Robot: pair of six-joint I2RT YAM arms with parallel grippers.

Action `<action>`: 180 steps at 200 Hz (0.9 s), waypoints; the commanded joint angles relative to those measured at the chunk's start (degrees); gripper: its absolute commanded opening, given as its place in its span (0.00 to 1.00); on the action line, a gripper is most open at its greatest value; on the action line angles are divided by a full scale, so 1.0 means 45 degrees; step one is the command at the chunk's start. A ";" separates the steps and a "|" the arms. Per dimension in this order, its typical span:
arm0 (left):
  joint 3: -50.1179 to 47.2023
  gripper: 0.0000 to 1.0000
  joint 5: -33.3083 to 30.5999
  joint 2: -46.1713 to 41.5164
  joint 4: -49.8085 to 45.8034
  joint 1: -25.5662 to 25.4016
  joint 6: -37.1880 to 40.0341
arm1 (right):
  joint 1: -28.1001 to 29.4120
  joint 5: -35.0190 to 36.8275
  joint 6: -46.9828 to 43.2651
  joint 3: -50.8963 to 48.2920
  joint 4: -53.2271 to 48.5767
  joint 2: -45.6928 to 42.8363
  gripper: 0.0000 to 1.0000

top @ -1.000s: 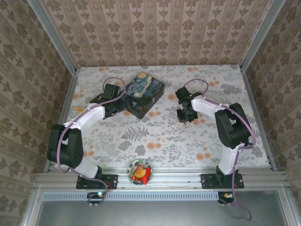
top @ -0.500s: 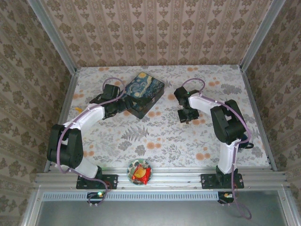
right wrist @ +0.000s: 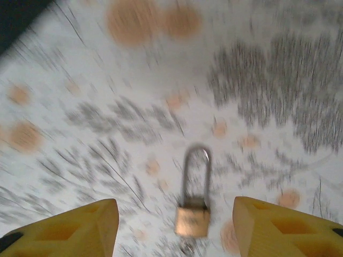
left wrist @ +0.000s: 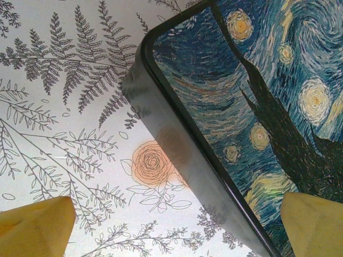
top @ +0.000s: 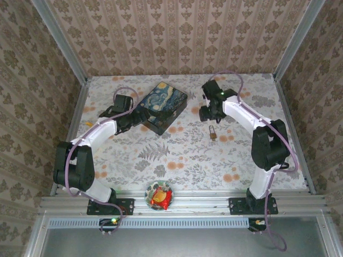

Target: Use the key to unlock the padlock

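The small brass padlock (top: 213, 134) lies flat on the flowered table, right of centre, its long silvery shackle pointing away from the arms. My right gripper (top: 208, 114) hovers just behind it, open and empty. In the blurred right wrist view the padlock (right wrist: 192, 220) lies on the cloth between and beyond the yellow fingertips (right wrist: 75, 229), untouched by my right gripper (right wrist: 177, 235). The key is too blurred to make out. My left gripper (left wrist: 177, 219) is wide open, straddling the near corner of the painted tin box (left wrist: 252, 107) without gripping it.
The Starry Night tin box (top: 164, 105) sits at the back left of centre, with my left gripper (top: 139, 122) at its left side. A bowl with a red snack packet (top: 159, 196) rests on the front rail. Patterned walls close in three sides.
My right gripper has opened and drawn back toward the far side, leaving the padlock lying uncovered on the table. The left arm has barely shifted beside the tin.
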 commanded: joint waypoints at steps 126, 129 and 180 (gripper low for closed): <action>-0.0014 1.00 0.0563 0.0585 0.1697 0.0129 -0.1461 | -0.0306 -0.4901 0.0889 0.9986 0.1940 0.7846 0.58; -0.0007 1.00 0.0575 0.0614 0.1698 0.0129 -0.1465 | -0.0306 -0.4930 0.0896 1.0160 0.1839 0.7996 0.58; 0.0415 1.00 0.0845 0.1315 0.1906 0.0111 -0.1415 | -0.0303 -0.5426 0.0956 1.0962 0.1272 0.8977 0.52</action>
